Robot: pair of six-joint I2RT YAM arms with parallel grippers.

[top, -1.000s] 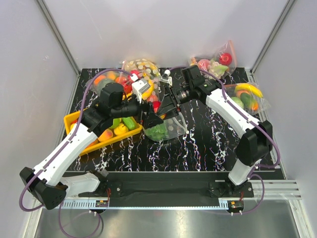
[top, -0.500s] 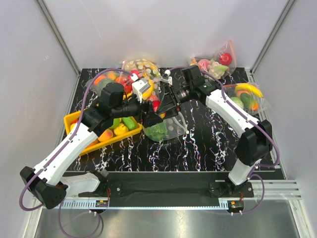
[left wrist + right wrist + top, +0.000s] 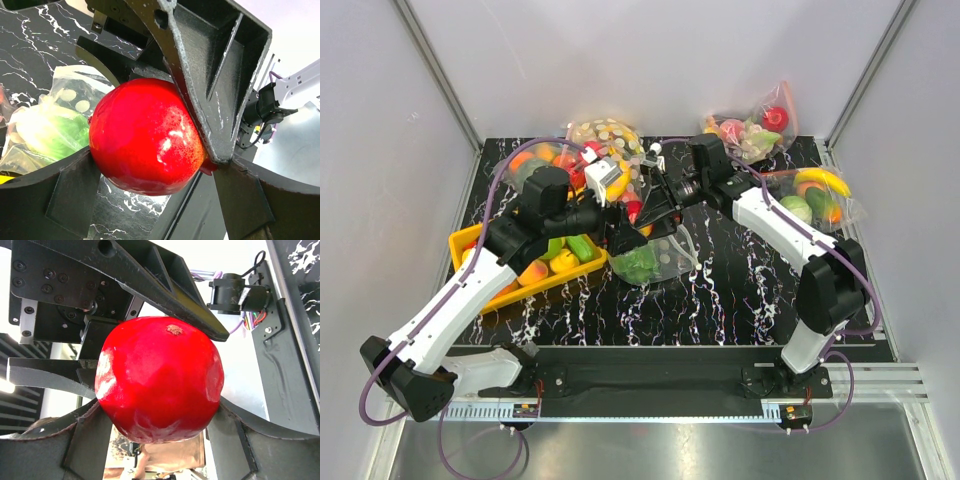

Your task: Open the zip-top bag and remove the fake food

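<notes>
Now the glossy red round plastic fruit (image 3: pixel 145 142) is gripped tight by both left gripper (image 3: pixel 628 226) and right gripper (image 3: pixel 648 208), just above the polka-dotted clear plastic zip-top bag (image 3: pixel 674 262) holding leafy green lettuce (image 3: pixel 638 265).

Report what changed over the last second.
The right arm turned the right gripper slightly, keeping it almost in place. The left gripper closed on the red fruit, which the right gripper already held. The zip-top bag and yellow tray are unchanged.
</notes>
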